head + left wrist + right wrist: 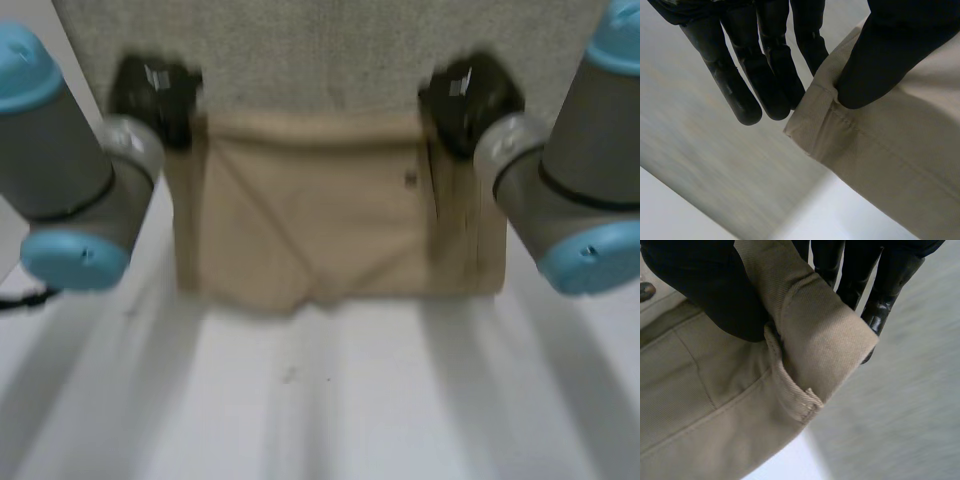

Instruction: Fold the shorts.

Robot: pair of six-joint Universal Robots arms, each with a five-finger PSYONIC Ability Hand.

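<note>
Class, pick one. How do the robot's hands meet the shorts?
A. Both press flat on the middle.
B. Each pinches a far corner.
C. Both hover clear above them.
B: the left hand pinches one corner of the shorts between thumb and fingers, and the right hand pinches the opposite corner.

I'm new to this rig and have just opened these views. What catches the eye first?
The tan cloth shorts hang spread above the white table, with their far edge at a grey mat. The black left hand and the black right hand each pinch one far corner of them between thumb and fingers.
</note>
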